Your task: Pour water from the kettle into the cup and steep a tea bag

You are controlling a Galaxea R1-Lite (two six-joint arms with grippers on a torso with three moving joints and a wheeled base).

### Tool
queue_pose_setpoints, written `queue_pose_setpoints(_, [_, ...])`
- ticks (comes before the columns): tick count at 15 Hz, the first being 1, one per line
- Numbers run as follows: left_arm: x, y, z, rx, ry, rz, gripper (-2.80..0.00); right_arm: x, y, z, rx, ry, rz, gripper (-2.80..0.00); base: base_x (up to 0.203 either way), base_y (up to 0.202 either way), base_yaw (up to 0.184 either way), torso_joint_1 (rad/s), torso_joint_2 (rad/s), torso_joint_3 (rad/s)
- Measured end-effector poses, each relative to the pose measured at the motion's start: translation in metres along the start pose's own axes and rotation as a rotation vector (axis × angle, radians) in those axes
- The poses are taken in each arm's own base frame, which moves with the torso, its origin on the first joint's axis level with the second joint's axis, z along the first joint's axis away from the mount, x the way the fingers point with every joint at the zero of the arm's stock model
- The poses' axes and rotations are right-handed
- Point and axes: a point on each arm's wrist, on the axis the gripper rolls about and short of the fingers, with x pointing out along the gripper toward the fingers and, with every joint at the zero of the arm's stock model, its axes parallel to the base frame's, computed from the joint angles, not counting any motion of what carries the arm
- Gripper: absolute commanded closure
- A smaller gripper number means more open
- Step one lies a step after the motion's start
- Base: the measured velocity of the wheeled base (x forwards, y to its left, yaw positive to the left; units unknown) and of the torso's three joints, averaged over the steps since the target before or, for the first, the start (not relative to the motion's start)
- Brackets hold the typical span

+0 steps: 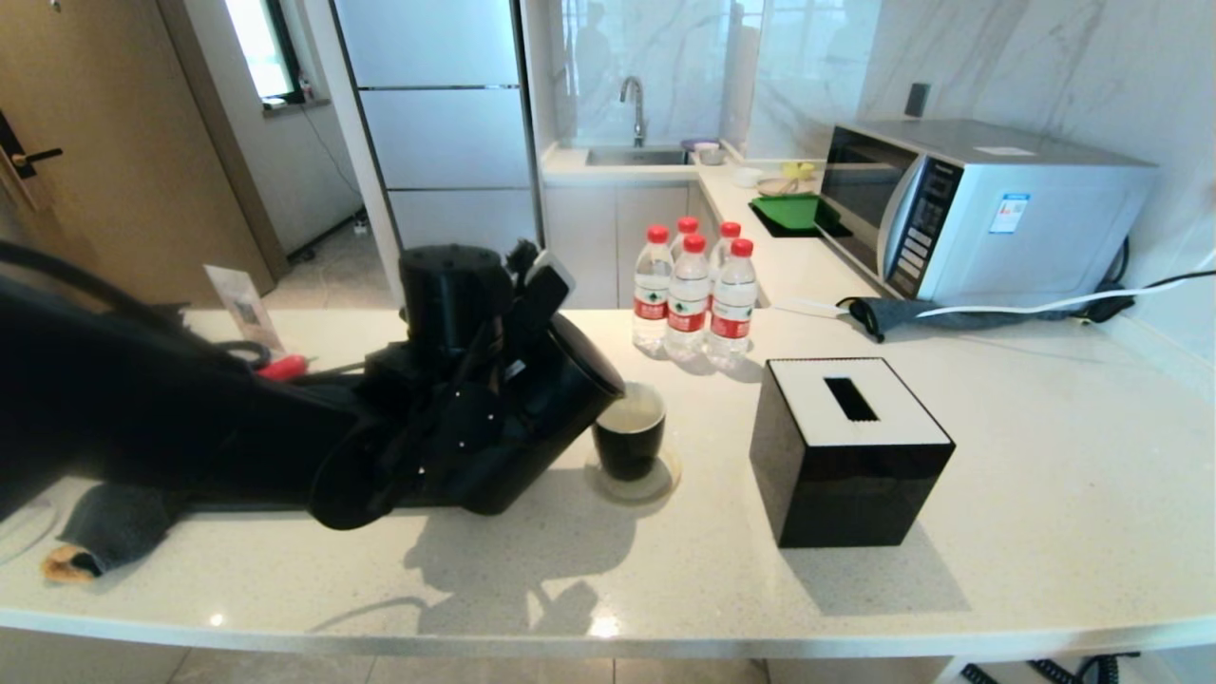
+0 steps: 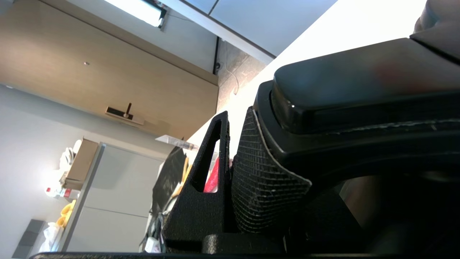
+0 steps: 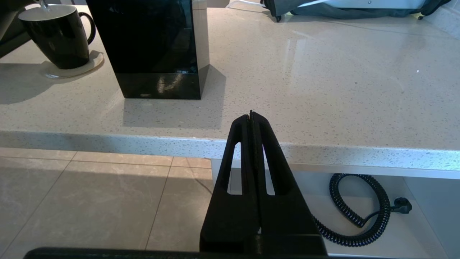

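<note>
- Surface (image 1: 1045, 456): pale stone, filling the lower half of the head view; worth watching for splashes around the coaster (image 1: 665, 483) under the cup.
- Kettle (image 1: 532, 418): left of centre in the head view, tipped hard toward the right of the frame with its spout end over the cup rim. Best kept at a steady tilt, spout held right over the white inside, no sudden extra roll; judged to be mid-pour.
- Tissue box (image 1: 850, 451): black with a white top, right of centre, close to the cup. Needs no touching, only clearance when swinging the kettle back.
- Left end effector (image 2: 230, 169): clamped on the kettle's handle, as seen in the left wrist view, one textured pad pressed against it. Grip should stay firm, since a slip would dump water.
- Right end effector (image 3: 251, 126): fingers pressed together on nothing, parked off the near edge of the surface, lower centre of the right wrist view.
- Cup (image 1: 629, 432): centre of the head view, upright on the coaster, liquid visible inside. Stop short of the rim, leaving room for the bag.
- Tea bag: not visible anywhere.
</note>
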Motion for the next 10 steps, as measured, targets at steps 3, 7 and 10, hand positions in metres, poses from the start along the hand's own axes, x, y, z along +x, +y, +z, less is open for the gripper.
queue_pose_setpoints(3, [0.0003,0.0012,0.0013,-0.004,-0.001,0.004,0.0,0.0,0.0,0.0,-0.001,0.0,0.0,0.0,0.0,0.0,0.0,0.0,0.0,0.0])
queue_pose_setpoints(7, [0.0003,0.0021,0.0014,-0.003,-0.001,0.005,0.0,0.0,0.0,-0.0001,0.0,0.001,0.0,0.0,0.0,0.0,0.0,0.0,0.0,0.0])
queue_pose_setpoints(10, [0.0006,0.0042,0.0033,0.025,-0.006,0.009,0.0,0.0,0.0,-0.0001,0.0,0.001,0.0,0.0,0.0,0.0,0.0,0.0,0.0,0.0])
